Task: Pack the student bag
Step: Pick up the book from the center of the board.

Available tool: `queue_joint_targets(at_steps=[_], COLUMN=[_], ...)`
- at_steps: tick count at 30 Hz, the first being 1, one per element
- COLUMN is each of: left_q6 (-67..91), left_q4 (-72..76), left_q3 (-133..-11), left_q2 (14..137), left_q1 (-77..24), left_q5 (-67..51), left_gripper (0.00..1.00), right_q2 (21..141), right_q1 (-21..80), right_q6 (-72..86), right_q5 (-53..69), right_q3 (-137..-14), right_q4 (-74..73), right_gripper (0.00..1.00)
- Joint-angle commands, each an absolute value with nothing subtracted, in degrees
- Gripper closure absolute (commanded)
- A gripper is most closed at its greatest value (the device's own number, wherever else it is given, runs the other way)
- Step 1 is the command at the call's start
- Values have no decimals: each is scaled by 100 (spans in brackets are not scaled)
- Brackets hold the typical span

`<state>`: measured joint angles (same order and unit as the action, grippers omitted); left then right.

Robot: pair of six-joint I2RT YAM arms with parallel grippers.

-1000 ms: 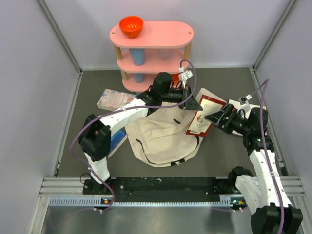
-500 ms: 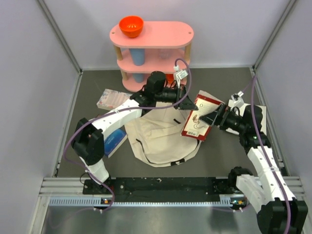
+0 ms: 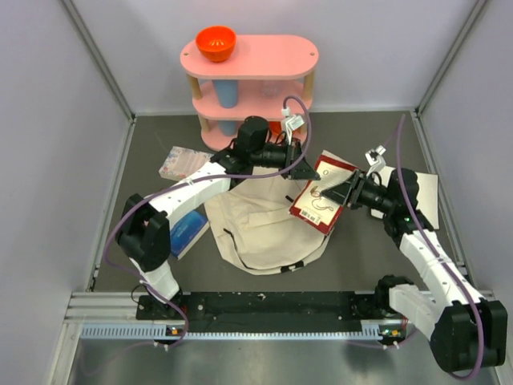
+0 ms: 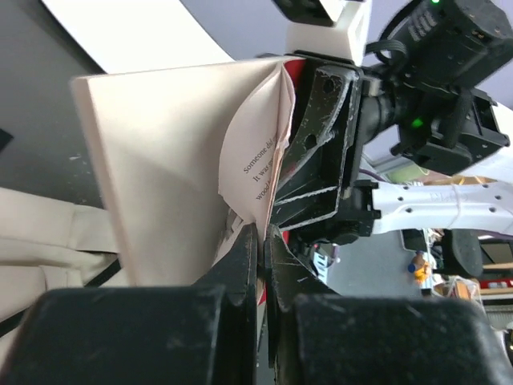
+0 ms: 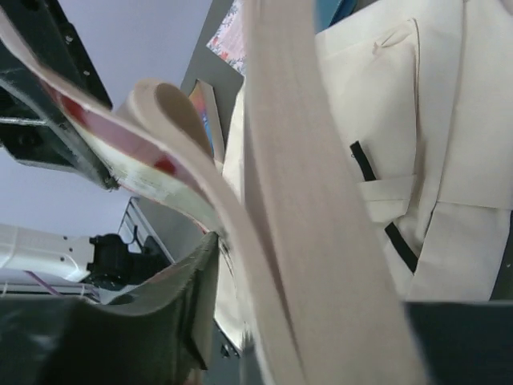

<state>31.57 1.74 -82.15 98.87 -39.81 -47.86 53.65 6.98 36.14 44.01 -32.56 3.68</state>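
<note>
Left jaws: closed, fingertips [image 4: 243, 257] together. A curled page of the book [image 3: 319, 200] comes down right at the tips, and it cannot be told whether anything is pinched.
Right jaws: closed on the book's right edge, with the block of pages running between the fingers [image 5: 180, 309].
Book: red-and-white cover, held tilted off the bench [image 3: 361, 136], over the bag's upper right corner.
Bag [image 3: 264, 224]: cream, lying flat mid-bench with black zipper pulls showing, beneath both jaws.
Left of bag: a blue pad [image 3: 191, 228] just beside it and a patterned pack [image 3: 186, 163] farther back.
Right of bag: a white sheet [image 3: 429, 188] under the right arm.
Shelf [image 3: 252, 56]: pink, three tiers, at the far side, with an orange bowl [image 3: 216, 42] on top and a blue cup [image 3: 228, 95] on the middle tier.
</note>
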Motion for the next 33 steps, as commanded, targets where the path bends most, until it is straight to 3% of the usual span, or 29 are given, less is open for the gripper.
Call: queue_joint_targets(at_steps=[1,2,4,5,7,9,10,21,28,33], left_q6=[2910,2874,2795,2751,2602,2540,2549,3620,4877,5220], left_q4=[90,27,-202,-350,-509,-519,-440,1877,4179,4341], left_q3=[-8165,-8165,-8165,-8165,-8104,-7981,-7806,-7128,-6917,-7031], left_q2=[9501,9510,9510,9492,9440,9273,9212,9097,9395,9641], left_q1=[-3982,-3964,-3911,-3911,-3902,-3876,-3850,-3639,-3516,-3507], left_q5=[-4624,-4440,-4272,-4080,-3816,-3421,-3332,-4200,-5527,-6239], left_gripper=[100,95,76,47,34,8,2,2,1,1], right_q2=[5125,5081,5045,5028,5010,5010,5001,5370,5809,5924], right_q1=[791,791,791,791,791,800,800,800,879,993], right_q6=[3683,3709,3744,3805,3876,4025,4147,5554,5292,5151], right_q5=[4351,4359,4420,4456,4622,4763,4894,6125,6776,7005], right_q3=[-3226,-3226,-3234,-3234,-3234,-3243,-3234,-3305,-3559,-3743], right_q4=[949,923,932,949,1046,1229,1309,3330,3340,3385], right_gripper=[79,86,99,100,100,100,100,100,100,100])
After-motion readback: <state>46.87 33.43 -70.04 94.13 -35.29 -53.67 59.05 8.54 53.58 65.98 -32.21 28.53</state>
